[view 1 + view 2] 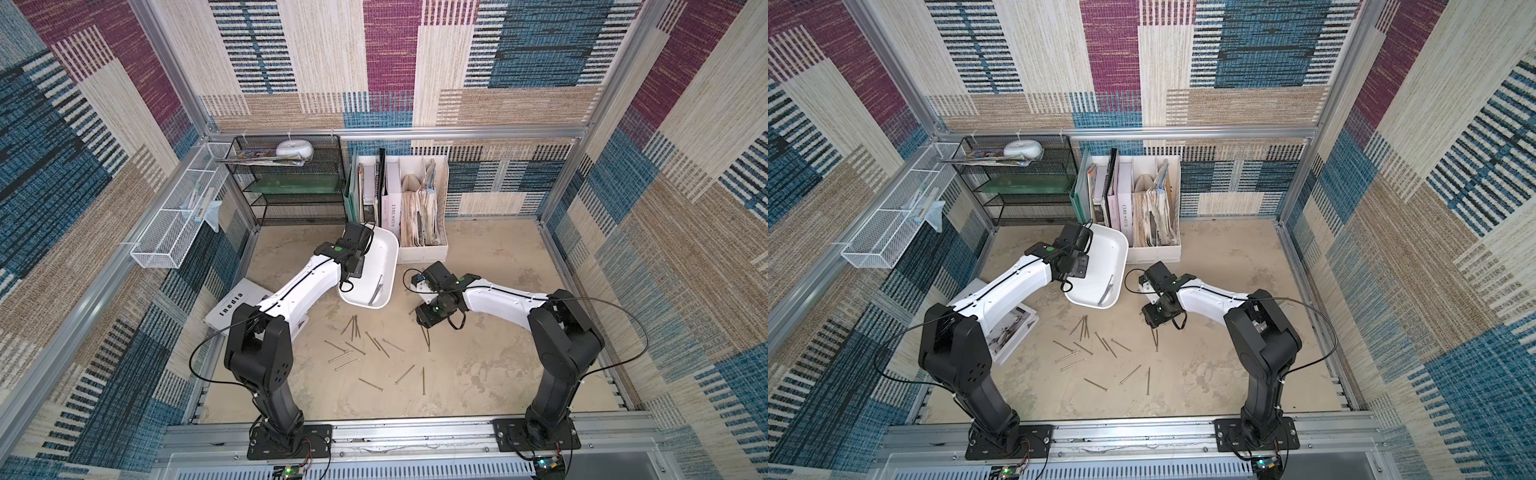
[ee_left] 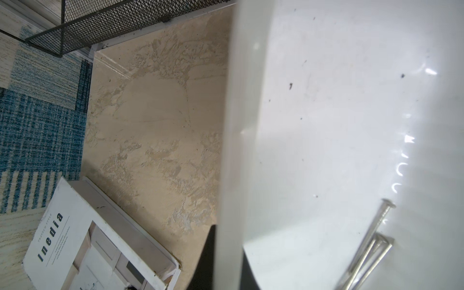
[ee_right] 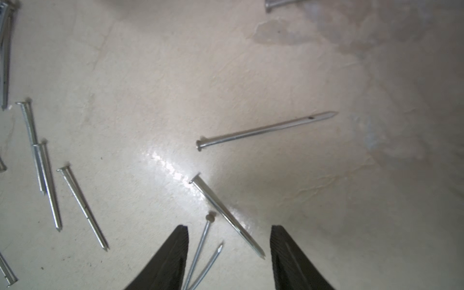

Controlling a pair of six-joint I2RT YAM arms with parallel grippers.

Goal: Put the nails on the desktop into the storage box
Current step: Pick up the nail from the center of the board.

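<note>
The white storage box [image 1: 384,253] [image 1: 1108,253] stands tilted at the back of the beige desktop [image 1: 498,353]. A few nails [image 1: 378,289] [image 2: 369,247] lie at its lower end. My left gripper [image 1: 360,244] [image 2: 229,256] is shut on the box's rim [image 2: 233,150], one black finger on each side of the wall. Several nails [image 1: 365,349] [image 1: 1096,345] lie scattered on the desktop in front of the box. My right gripper [image 1: 423,321] [image 3: 229,228] hangs open just over the desktop, with three nails [image 3: 226,216] lying loose between its fingers and another nail [image 3: 266,129] beyond them.
A white book marked "Inedia" [image 1: 237,305] [image 2: 75,238] lies under the left arm. A black mesh shelf [image 1: 291,187], a white file holder with papers [image 1: 419,216] and a white wire basket [image 1: 174,220] line the back and left wall.
</note>
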